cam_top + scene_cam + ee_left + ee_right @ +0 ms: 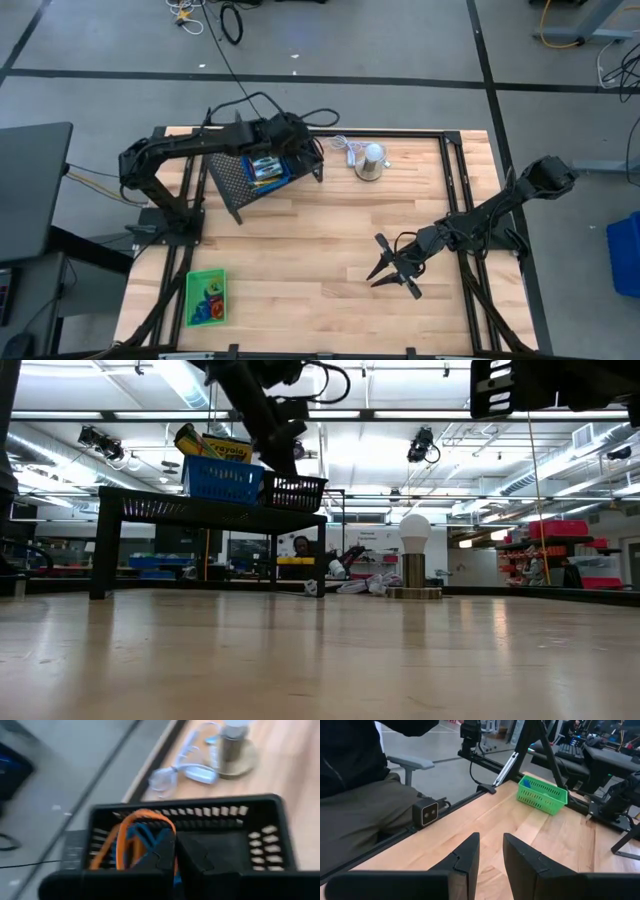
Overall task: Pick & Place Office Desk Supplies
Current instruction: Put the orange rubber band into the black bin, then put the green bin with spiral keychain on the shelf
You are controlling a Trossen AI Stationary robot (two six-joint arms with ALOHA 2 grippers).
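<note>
My left hand (172,851) is over the black-mesh tray (260,837) that sits on the big rack (232,182) near the bench's (320,250) far edge, toward the far-left corner. Its fingers (159,851) look pinched nearly together right against the orange loop (145,816) and the blue loop (145,835); whether they actually have a loop pinched or only press beside it, I cannot tell. Both loops lie inside that tray, so I judge this as the drop-off or the moment around it. Next to it on the rack stands the blue tray (222,478) with crayon boxes (215,447) standing in it, which reads as a finished part of the job. The green tray (206,297) sits alone near the front-left corner of the bench with a few small coloured bits inside; I cannot make out what they are. My right hand (490,851) waits well above the bare wood toward the front-right, fingers a little apart with nothing between them. I see no loose supplies lying on the open bench top, so most of the sorting looks done; what may be left is letting go cleanly of the loops and, perhaps, dealing with the green tray. The white-bulbed lamp (371,162) with the white cord beside it near the far edge is not my concern.
</note>
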